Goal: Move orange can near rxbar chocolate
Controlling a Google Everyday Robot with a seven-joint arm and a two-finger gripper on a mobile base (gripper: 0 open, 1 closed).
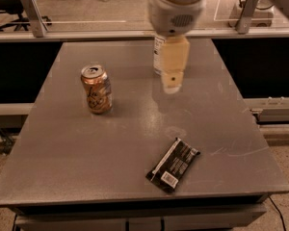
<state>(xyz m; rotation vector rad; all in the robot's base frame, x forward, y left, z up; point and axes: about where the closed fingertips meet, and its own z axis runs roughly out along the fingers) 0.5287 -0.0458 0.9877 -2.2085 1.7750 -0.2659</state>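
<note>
The orange can (96, 89) stands upright on the left part of the grey table (62, 153). The rxbar chocolate (174, 164), a flat black wrapper with a white barcode patch, lies near the table's front right. My gripper (172, 79) hangs over the middle back of the table, right of the can and well above the bar, touching neither. Its pale fingers point down.
A clear water bottle (157, 57) stands at the back of the table, mostly hidden behind my arm. A metal rail (86, 32) with posts runs behind the table. The floor drops away on both sides.
</note>
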